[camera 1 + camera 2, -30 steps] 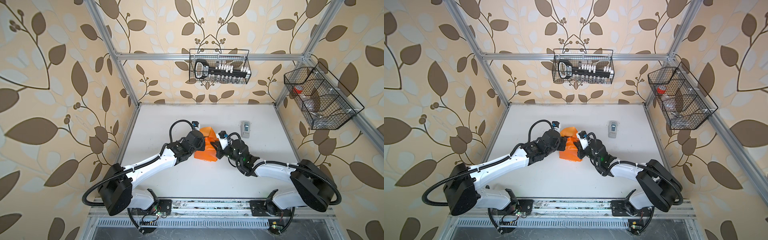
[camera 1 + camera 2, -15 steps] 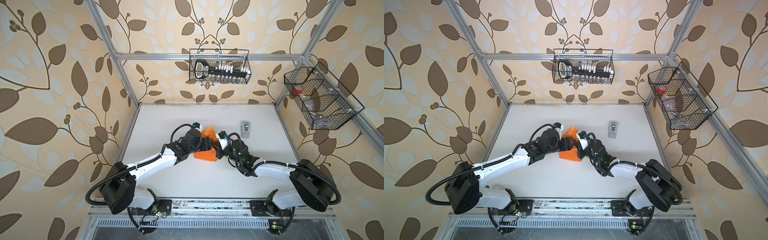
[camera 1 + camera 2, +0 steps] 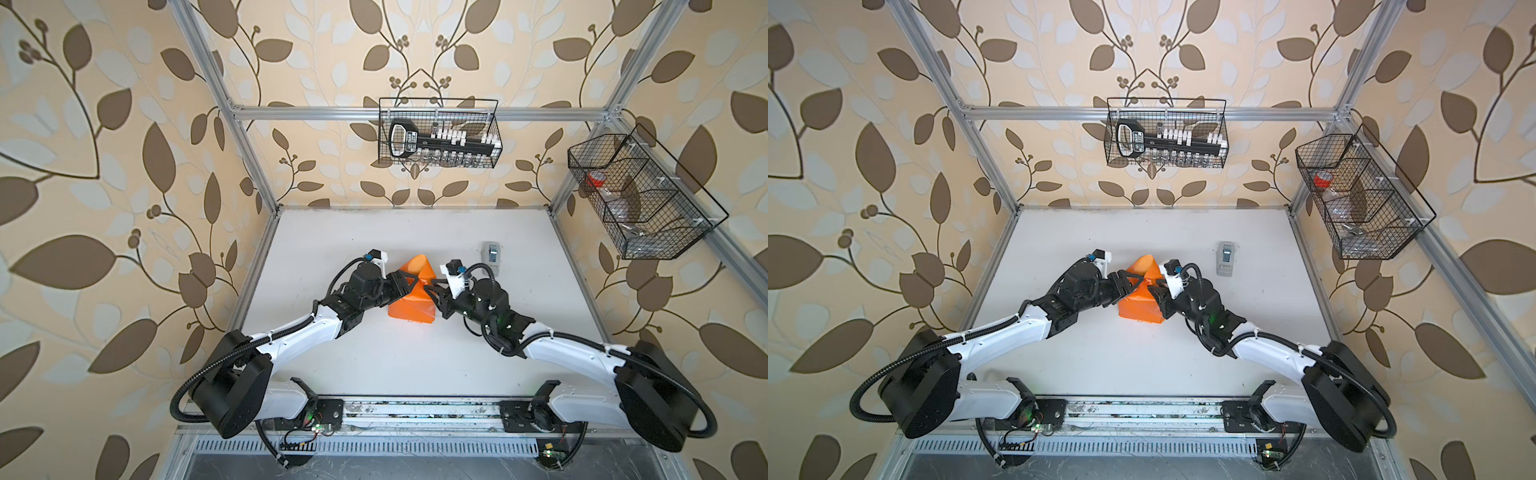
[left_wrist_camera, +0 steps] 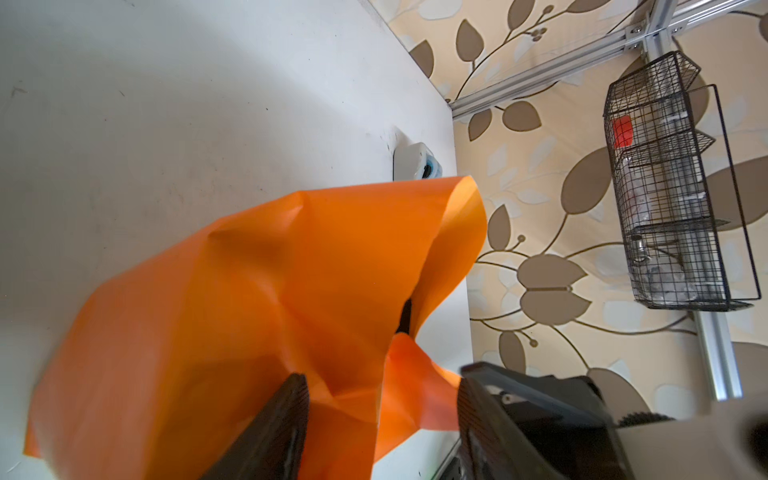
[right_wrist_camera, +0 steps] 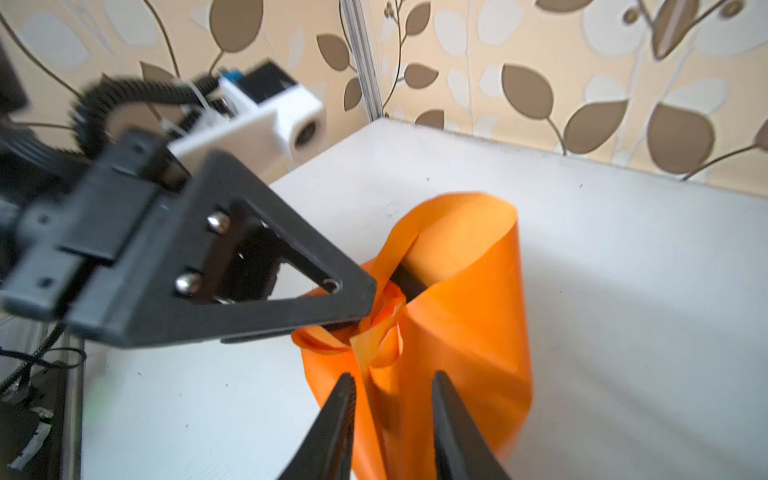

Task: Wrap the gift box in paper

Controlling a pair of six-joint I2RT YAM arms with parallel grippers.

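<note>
Two grippers are sitting tip to tip mid-table, both over the paper. Paper is lying bunched over the gift box at roughly table centre, and the box is showing only as a dark edge in a gap between folds. Left gripper is working from the left, jaws standing wide apart, straddling a loose flap and not clamping it. Right gripper is facing it from the right, jaws partly parted around a crumpled fold, not pinching. On the bundle's far side one curled flap is standing up. Tape dispenser is lying farther right, apart from the paper. Wire basket is hanging on the far wall.
</note>
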